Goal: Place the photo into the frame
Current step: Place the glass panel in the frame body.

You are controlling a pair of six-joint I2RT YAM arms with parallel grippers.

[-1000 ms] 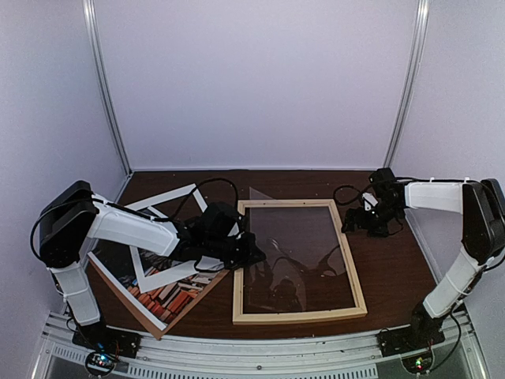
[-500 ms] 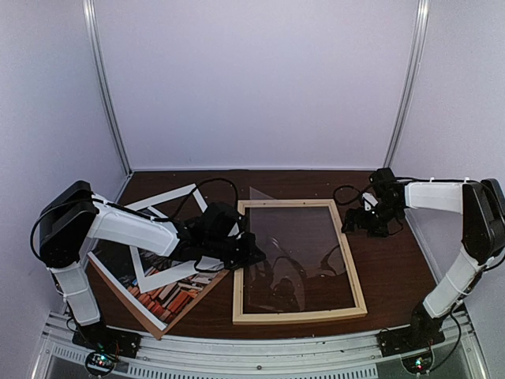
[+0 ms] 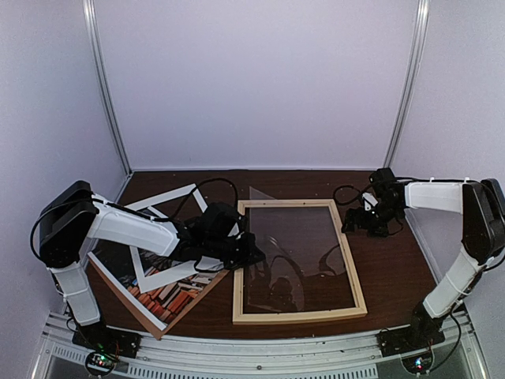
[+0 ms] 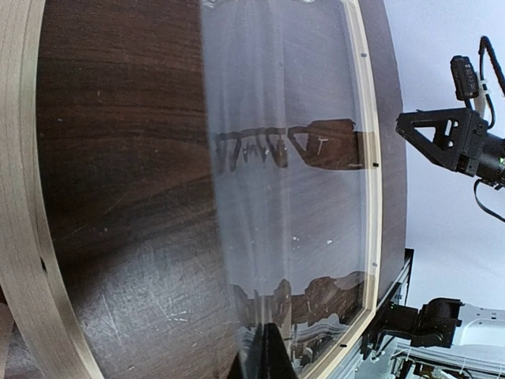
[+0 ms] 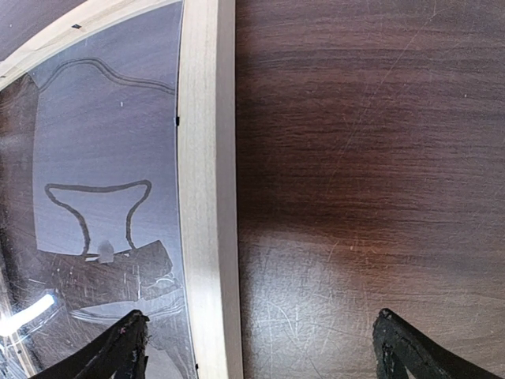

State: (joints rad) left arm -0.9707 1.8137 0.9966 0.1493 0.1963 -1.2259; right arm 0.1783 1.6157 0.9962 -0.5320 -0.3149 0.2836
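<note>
The left gripper (image 3: 252, 254) is shut, pinching the pane (image 3: 296, 260) by its edge over the frame (image 3: 300, 317). The right gripper (image 5: 260, 347) gapes wide, empty, above the right rail.

Dark wood table (image 3: 394, 268), seemingly plain lilac walls (image 3: 252, 79).

desk (image 3: 394, 268): we see dark brown wood grain, scuffed and scratched up close.
frame (image 3: 359, 286): light wood rails flat on the desk, right of the middle, long sides running away from the arms.
clear pane (image 3: 304, 237): over the frame's opening, its far left corner past the far rail; we cannot tell if it lies flat.
backing board (image 3: 154, 322): brown, skewed, near left, just beside the frame.
mat (image 3: 170, 197): white, open-centred, far end on bare desk, near end over the backing board.
</note>
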